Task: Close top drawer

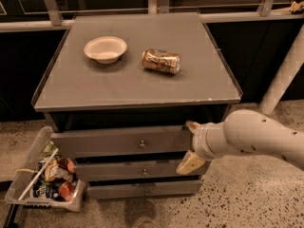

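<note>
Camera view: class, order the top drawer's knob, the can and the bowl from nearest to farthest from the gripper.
From the gripper, open at the top drawer right end:
1. Knob, centre of the drawer front.
2. Can, lying mid cabinet top.
3. Bowl, same top, beyond the can.

White arm (259, 136), tan pincer (191, 145) at top drawer (118, 144)
</note>
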Robot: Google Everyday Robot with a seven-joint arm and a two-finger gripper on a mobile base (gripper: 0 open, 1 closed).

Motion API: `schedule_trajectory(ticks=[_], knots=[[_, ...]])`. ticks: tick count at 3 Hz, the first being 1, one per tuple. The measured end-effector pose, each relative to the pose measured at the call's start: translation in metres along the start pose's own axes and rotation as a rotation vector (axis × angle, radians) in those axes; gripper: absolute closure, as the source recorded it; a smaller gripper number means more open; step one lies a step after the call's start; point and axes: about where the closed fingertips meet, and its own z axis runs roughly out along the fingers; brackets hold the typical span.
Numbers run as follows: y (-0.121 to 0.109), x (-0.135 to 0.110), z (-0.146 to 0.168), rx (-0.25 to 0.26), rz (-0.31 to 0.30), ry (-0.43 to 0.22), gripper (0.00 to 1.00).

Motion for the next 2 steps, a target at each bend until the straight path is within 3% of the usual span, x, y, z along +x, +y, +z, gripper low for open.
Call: schedule_trajectory(ticks=[1,2], knots=[[0.0,0.0,0.0,0.0,0.0,0.0,0.0],[0.0,0.0,0.0,0.0,0.0,0.0,0.0]])
